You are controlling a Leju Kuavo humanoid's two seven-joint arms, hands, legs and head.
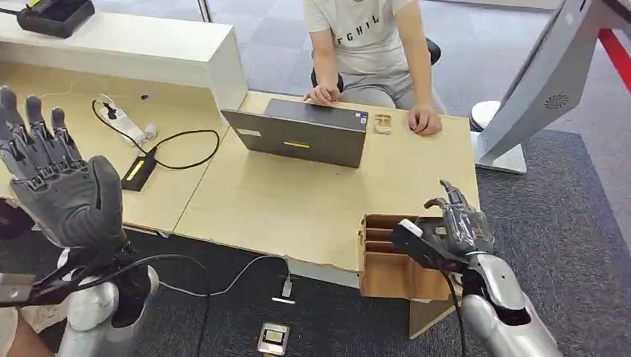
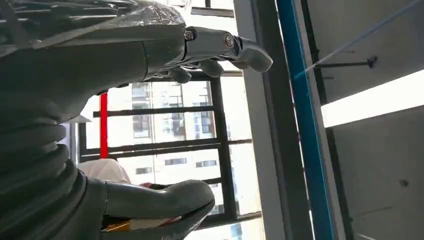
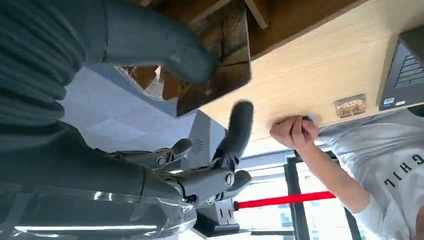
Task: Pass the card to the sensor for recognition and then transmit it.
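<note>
Right hand (image 1: 454, 227) is open, its thumb by a thin, dark, glossy rectangular card (image 3: 215, 65), fingers apart from it, just above the slotted wooden box (image 1: 391, 271) at the pale wooden tabletop's (image 1: 298, 201) edge. Card likely light, stiff, slippery; edge pinch suits it. Box contents hidden. Left hand (image 1: 63, 178) raised, fingers spread, holding nothing.

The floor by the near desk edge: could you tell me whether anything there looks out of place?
Yes. A small square device lies on the dark carpet below the desk, and a white cable dangles off the desk's chipped near edge, its plug hanging loose.
</note>
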